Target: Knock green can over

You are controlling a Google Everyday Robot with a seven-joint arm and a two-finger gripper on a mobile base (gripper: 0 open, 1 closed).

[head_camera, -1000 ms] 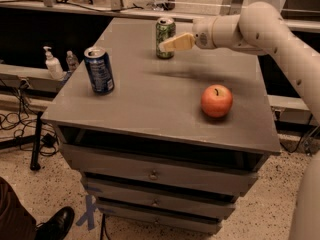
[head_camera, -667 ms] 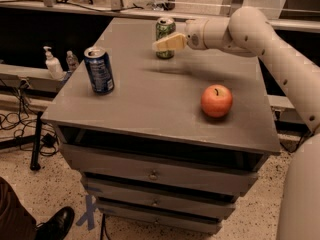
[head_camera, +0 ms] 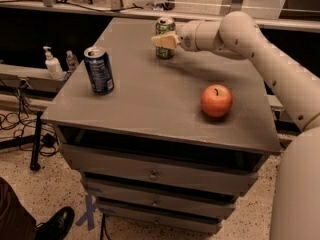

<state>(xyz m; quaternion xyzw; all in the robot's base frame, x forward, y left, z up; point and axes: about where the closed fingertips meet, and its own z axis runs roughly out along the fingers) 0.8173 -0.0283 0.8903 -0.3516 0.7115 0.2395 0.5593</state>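
Note:
The green can (head_camera: 164, 36) stands upright near the far edge of the grey cabinet top (head_camera: 150, 99). It has a mottled green label and a silver rim. My gripper (head_camera: 164, 40) reaches in from the right on the white arm (head_camera: 250, 44). Its pale fingers (head_camera: 166, 40) lie across the front of the can at mid height, touching or just in front of it.
A dark blue can (head_camera: 99, 70) stands upright at the left of the top. A red apple (head_camera: 216, 100) sits at the right front. A soap dispenser (head_camera: 52, 64) stands on a ledge to the left. Drawers lie below, and a shoe (head_camera: 55, 225) shows at the bottom left.
My gripper has moved left, from partly across the can's front to further across it. The can still stands upright.

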